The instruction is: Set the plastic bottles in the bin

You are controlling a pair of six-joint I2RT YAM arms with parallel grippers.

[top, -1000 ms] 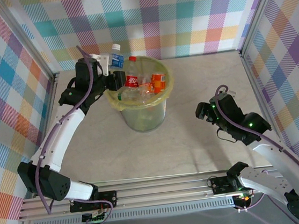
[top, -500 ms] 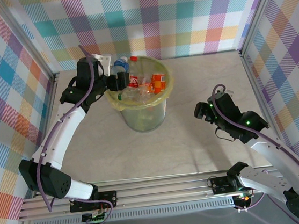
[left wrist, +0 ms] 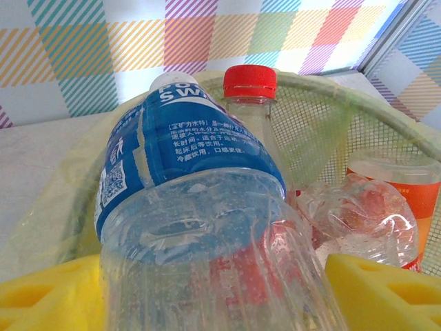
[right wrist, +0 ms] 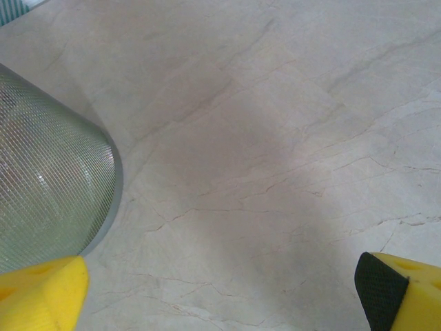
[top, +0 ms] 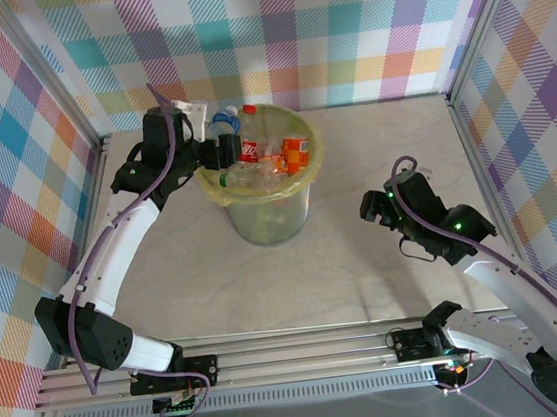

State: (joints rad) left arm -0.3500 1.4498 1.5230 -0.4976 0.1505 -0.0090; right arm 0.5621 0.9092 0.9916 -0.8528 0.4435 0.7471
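Release step at the bin: the clear plastic bottle with the blue label (left wrist: 200, 172) lies tilted at the rim of the round pale green bin lined with a yellow-green bag (left wrist: 324, 117). It sits between the yellow pads of the left gripper (left wrist: 213, 296); whether they clamp it or stand free cannot be told. The right gripper (right wrist: 220, 289) hangs spread wide over the marbled table (right wrist: 262, 138). The next move probably calls for freeing the bottle so it drops inside.

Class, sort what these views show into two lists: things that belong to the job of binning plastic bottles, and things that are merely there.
Part of the job: bin; blue-labelled bottle; red-capped bottle; orange-labelled bottle; left gripper.

Merely there: table; checked walls; right gripper, open over bare table.
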